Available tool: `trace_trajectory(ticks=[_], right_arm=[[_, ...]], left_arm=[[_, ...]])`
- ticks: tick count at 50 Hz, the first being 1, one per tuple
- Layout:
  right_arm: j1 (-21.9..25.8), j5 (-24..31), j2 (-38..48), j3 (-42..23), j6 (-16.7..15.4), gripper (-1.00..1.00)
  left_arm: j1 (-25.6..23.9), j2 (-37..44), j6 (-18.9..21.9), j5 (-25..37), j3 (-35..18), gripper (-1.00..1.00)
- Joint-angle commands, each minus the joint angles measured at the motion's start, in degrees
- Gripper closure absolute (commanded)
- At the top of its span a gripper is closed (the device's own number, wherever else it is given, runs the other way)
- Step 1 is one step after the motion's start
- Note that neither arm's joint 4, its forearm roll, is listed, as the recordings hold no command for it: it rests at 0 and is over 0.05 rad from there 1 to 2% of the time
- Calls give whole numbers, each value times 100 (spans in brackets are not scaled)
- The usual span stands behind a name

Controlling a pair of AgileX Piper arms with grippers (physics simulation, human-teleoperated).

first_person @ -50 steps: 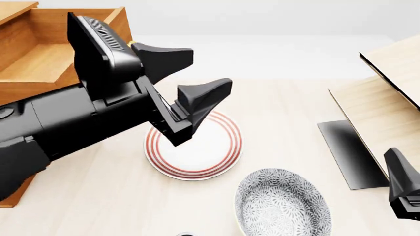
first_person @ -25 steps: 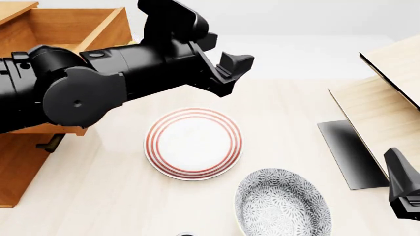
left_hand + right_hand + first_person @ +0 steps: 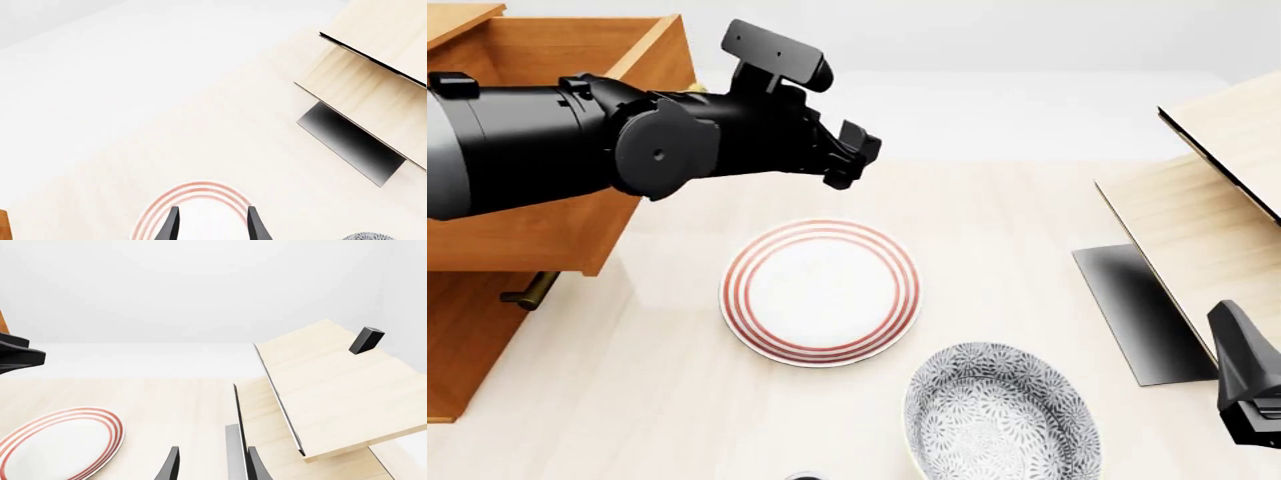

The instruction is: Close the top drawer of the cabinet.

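Standing open at the far left of the pale tabletop [image 3: 1014,230], the tall orange-brown cabinet [image 3: 467,340] has its top drawer [image 3: 574,60] pulled out, the drawer's box lying directly behind and beside the left arm, whose black body crosses the drawer's front edge. The left gripper [image 3: 851,160] hangs past the drawer's right corner, above the tabletop and short of the red-ringed plate [image 3: 821,292], which lies below and just ahead of its fingers [image 3: 171,225]. In the left wrist view those fingers are parallel with a narrow gap between them and nothing held, the plate's red rim arching across the space in front of their tips. Beneath the drawer, a brass bar handle [image 3: 529,290] juts from the cabinet's lower front. Pale light-wood panels [image 3: 1214,190] lean at the far right of the tabletop, with a dark flat sheet [image 3: 1134,310] lying at their foot; in the right wrist view they rise just beyond the right gripper [image 3: 210,465], whose fingers are likewise slightly apart and empty. Only a black part of that right arm shows in the front view's lower right corner. A grey floral-patterned bowl [image 3: 1001,415] sits nearer the camera than the plate, just beside it and well apart from the left fingers.
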Motion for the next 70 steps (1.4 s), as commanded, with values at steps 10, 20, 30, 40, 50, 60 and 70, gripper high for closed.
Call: trace_trajectory(ticks=[10,20,30,40,50,60,70], right_arm=[[1,1,1,0,0,-100],[1,0,1,0,-2,-100],[1,0,0,0,0,-100],[1,0,0,0,0,-100],[0,0,0,0,-1,-100],[0,1,1,0,1,-100],[4,0,0,0,-8,-100]], left_arm=[[1331,-82,37,56,340,-100],[1715,14,94,-115,493,-100],[2098,-128,211,-106,549,-100],[2667,-480,131,28,573,-100],[3192,-702,184,35,702,-100],[3522,-762,209,-78,900,-100],[3880,-822,219,-119,955,-100]])
